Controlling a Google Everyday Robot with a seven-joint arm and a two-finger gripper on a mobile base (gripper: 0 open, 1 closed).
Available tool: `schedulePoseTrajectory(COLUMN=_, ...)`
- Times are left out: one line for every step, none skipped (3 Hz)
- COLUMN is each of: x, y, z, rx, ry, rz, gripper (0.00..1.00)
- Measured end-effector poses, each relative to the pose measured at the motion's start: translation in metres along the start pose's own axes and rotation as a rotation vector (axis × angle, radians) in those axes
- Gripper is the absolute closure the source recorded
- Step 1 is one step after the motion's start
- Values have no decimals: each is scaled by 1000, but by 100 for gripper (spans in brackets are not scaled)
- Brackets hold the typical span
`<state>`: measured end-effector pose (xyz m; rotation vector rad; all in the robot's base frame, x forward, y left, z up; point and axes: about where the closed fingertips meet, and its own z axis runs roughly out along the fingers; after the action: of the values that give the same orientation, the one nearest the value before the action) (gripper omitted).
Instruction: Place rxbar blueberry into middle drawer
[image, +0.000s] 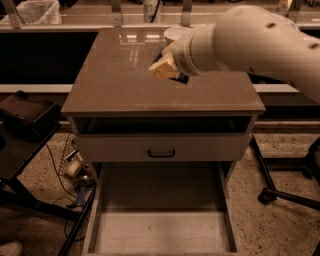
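Note:
My gripper (165, 69) hangs above the middle of the brown cabinet top (115, 85), on the white arm that reaches in from the right. It is shut on the rxbar blueberry (181, 79), of which only a dark edge shows under the tan fingers. The middle drawer (160, 232) is pulled out wide open low in the view, in front of the cabinet, with a bare pale floor. The gripper is well above and behind it.
A white bowl (174, 33) stands at the back of the top, half hidden by the arm. A closed drawer front with a black handle (161, 153) sits above the open drawer. A black stand (27, 117) and cables are at left, a chair base (287, 192) at right.

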<state>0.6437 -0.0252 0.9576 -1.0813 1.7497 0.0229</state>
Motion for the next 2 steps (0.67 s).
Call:
schedulePoseTrajectory(x=45, y=55, z=-39, rx=-54, ry=23, rz=12, gripper=100)
schedulePoseTrajectory(x=108, y=148, z=-42, rx=-191, ry=74, rz=-12, gripper=100)
